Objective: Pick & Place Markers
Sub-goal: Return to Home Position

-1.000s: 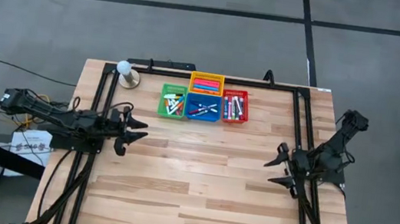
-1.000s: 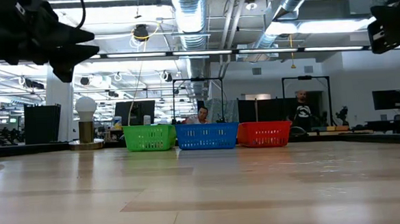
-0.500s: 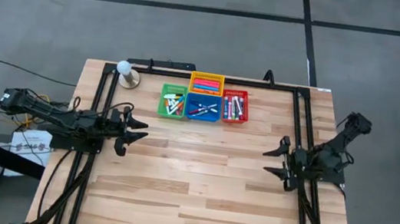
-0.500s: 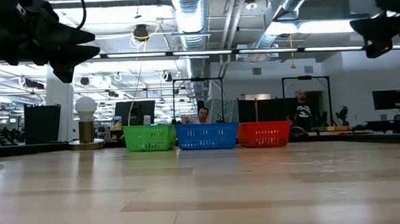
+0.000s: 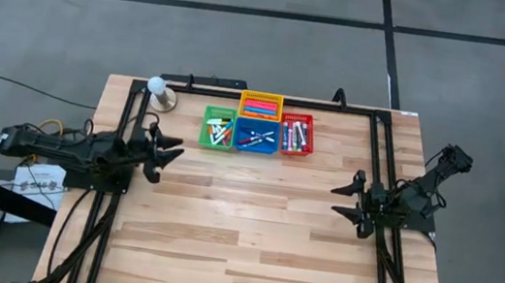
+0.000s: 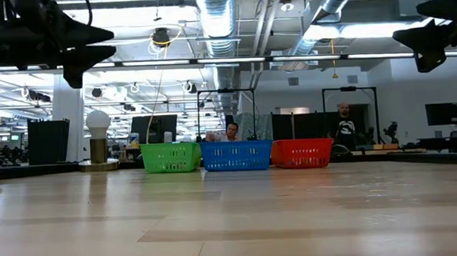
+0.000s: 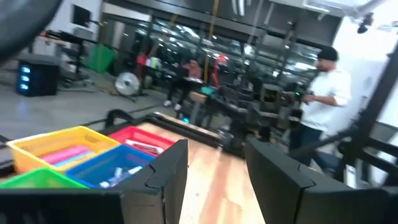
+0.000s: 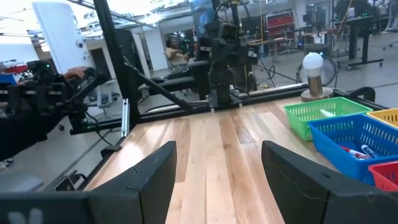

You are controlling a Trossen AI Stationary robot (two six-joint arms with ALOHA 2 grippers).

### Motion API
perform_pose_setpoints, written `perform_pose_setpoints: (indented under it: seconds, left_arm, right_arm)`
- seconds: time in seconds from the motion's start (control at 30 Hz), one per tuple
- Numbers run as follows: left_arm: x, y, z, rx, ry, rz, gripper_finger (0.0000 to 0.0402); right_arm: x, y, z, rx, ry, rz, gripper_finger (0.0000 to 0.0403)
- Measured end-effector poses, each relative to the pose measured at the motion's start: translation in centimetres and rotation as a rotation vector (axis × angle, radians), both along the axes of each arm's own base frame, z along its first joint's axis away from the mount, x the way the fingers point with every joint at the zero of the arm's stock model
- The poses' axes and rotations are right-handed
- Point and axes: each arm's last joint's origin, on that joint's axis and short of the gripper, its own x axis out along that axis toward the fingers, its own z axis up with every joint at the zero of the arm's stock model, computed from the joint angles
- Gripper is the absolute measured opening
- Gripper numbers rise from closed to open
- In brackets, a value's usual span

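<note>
- Left end effector (image 5: 169, 150): fingers spread, nothing between them. It hangs above the left side of the bench (image 5: 248, 249), pointing inward, near the green basket (image 5: 203, 125) but apart from it.
- Right end effector (image 5: 337, 201): fingers spread, empty. It hangs above the right side of the bench, pointing inward, well apart from the baskets.
- Markers (image 5: 219, 133): every one I can see lies inside a basket, at the middle of the bench's back edge.
- Green basket: a loose mixed lot, white barrels among them.
- Blue basket (image 5: 255, 150): touching the green one's right side; a jumble of white and dark markers.
- Red basket (image 5: 299, 116): touching the blue one's right side; markers lying side by side.
- Yellow basket (image 5: 261, 95): behind the blue one; pink and blue markers laid across it.
- Bulb (image 5: 155, 85) on a round base, just beside the green basket, at the back left.
- Low view: both my end effectors hang well above the bench top.
- Room beyond: a person (image 6: 343, 124) stands behind the red basket, and another (image 6: 230, 131) sits behind the blue one.
</note>
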Motion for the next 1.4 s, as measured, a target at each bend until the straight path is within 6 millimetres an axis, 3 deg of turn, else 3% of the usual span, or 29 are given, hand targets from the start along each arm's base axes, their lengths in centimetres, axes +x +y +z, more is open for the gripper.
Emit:
perform_pose_setpoints:
  seconds: [1.4]
  left_arm:
    - [0.05,0.5,0.05,0.0,-0.005,0.046,0.0161]
  right_arm:
    - [0.0,0.0,-0.02,-0.002,0.002,0.0,0.0226]
